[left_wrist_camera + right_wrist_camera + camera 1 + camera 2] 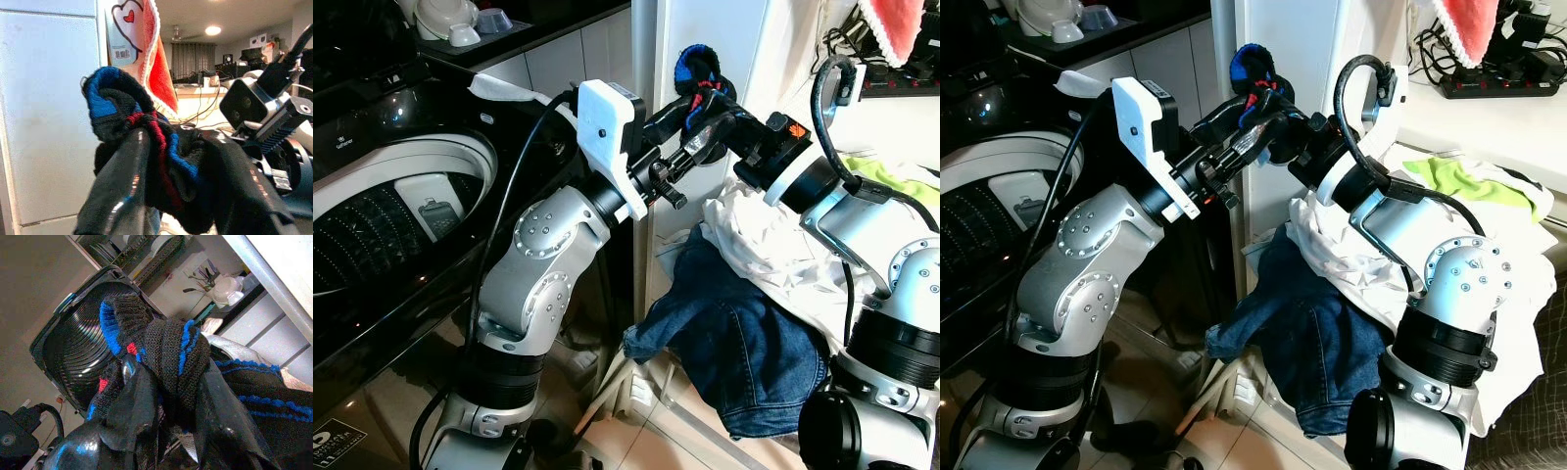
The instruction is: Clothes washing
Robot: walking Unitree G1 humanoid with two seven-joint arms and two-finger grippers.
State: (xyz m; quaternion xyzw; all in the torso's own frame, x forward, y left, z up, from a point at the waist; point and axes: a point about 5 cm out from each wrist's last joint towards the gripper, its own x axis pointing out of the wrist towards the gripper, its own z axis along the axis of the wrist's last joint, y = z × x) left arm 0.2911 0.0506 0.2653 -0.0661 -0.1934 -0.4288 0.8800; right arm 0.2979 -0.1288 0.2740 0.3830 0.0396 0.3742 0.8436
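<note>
Knitted garment is being held between both pincers, upper centre of the frame, beside the washing machine.

A black knitted garment with blue and red trim (pixel 703 73) is being gripped by the left pincer (pixel 171 161) and by the right pincer (pixel 168 396), each set of fingers closed on the bunched fabric, against the white cabinet panel (pixel 744 39). The open washing machine drum (pixel 382 230) is lying at the left of the frame, well apart from the garment. Blue jeans (pixel 744 343) and a white cloth (pixel 754 240) are being left piled at lower right. The step in hand is judged to be a transfer of one item from the pile to the drum. The next move is judged to call for one pincer being released and the garment being swung leftward over the drum opening before being dropped.
</note>
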